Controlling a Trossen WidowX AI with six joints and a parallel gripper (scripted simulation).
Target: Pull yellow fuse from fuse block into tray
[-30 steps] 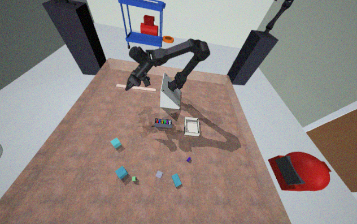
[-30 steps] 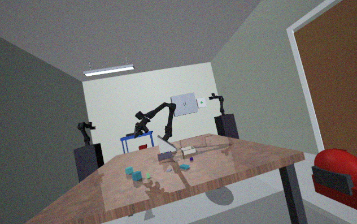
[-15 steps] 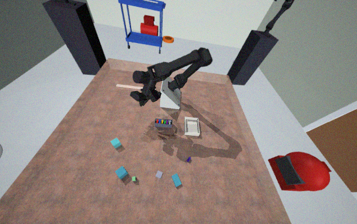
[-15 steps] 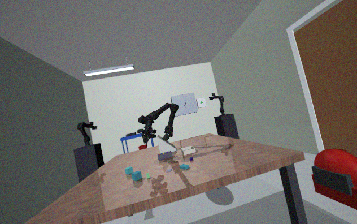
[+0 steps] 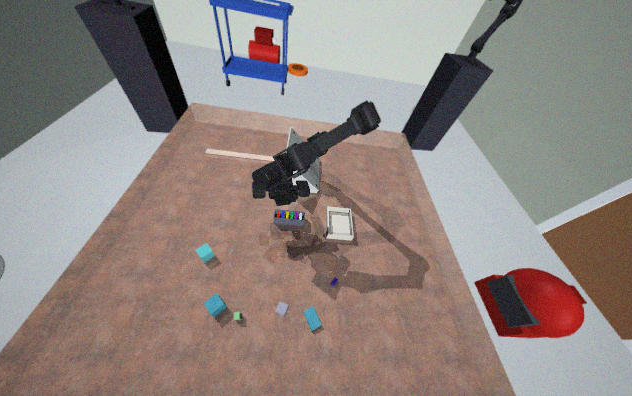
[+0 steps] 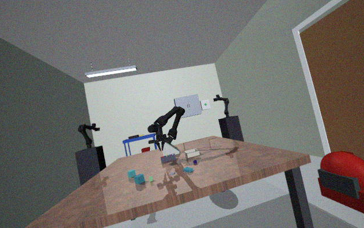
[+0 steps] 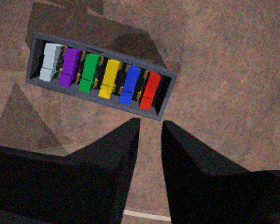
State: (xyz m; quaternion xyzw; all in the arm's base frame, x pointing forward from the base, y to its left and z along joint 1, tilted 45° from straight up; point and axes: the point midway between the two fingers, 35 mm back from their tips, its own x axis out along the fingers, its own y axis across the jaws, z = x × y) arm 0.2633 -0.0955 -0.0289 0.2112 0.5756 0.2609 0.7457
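1. Gripper (image 7: 149, 137) nearly pressed together, only a narrow gap between the dark fingers, nothing pinched.
2. Hovering above the fuse block (image 7: 100, 78), clear of it, tips pointing down toward its near edge in the wrist view.
3. Yellow fuse (image 7: 110, 78) seated upright in the block, fourth in the row: white, purple, green, yellow, blue, red.
4. Green fuse (image 7: 90, 72) just beside on one side, blue fuse (image 7: 130, 84) on the other.
5. Tray (image 5: 339, 223) resting on the table (image 5: 114, 280) just beside the block, holding nothing visible.
6. Teal cubes (image 5: 205, 252) scattered well apart from the block, nearer the table's front.
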